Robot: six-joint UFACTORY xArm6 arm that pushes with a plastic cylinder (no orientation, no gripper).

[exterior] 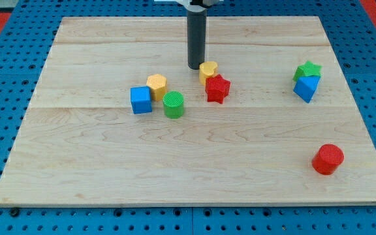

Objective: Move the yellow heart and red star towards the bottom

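The yellow heart (208,70) lies near the board's upper middle. The red star (217,88) sits just below it, touching it. My tip (195,67) is on the board right beside the heart's upper left edge, close to or touching it. The rod rises straight to the view's top.
A yellow hexagonal block (156,85), a blue cube (141,100) and a green cylinder (173,104) cluster left of the star. A green star (308,69) sits just behind a blue block (305,87) at the right. A red cylinder (328,158) lies lower right. The wooden board (77,163) rests on a blue pegboard.
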